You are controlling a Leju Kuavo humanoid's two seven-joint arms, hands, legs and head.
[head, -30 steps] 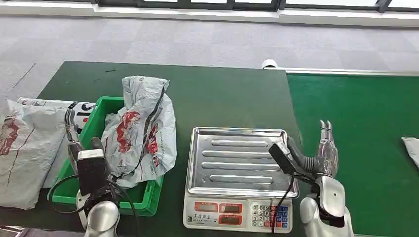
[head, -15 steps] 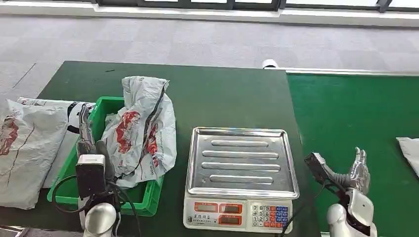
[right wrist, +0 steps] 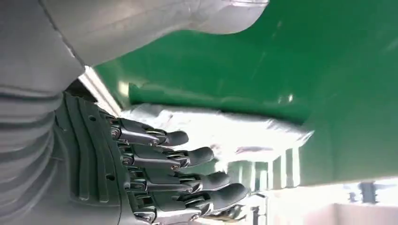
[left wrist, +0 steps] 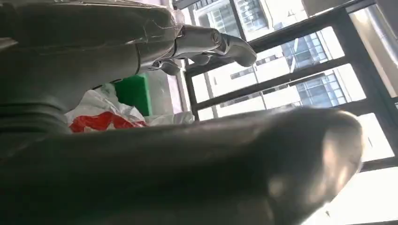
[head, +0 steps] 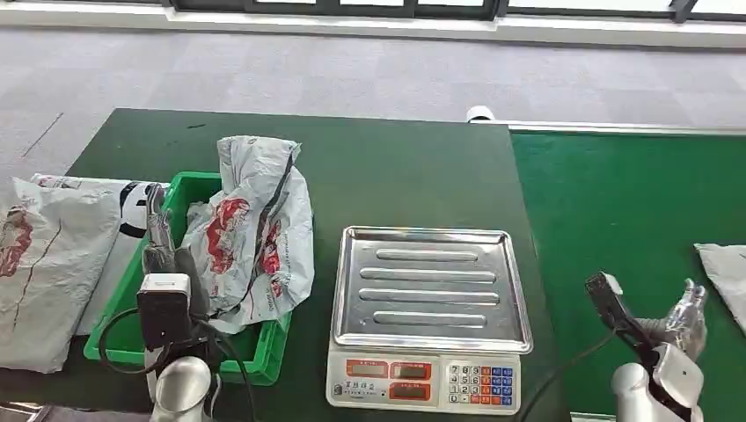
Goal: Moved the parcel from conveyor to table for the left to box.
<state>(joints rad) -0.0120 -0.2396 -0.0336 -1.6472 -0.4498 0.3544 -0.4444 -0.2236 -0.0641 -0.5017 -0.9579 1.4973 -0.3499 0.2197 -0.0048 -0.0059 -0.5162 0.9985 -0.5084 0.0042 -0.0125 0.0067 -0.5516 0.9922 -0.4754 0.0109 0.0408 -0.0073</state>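
While the right hand (head: 684, 318) hovers empty with straight, spread fingers (right wrist: 187, 157) over the smooth green belt (head: 633, 202), the crinkled grey plastic parcel (head: 723, 269) lies just beyond it (left hand (head: 161, 242) likewise open, beside the bin (head: 180, 195)).

Grey carpet floor (head: 369, 75), bright windows (left wrist: 300, 89) behind.

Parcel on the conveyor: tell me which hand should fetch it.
Right. The right hand is open over the green conveyor, close to the grey parcel at the belt's far right edge. The left hand hangs by the green box, across the scale.
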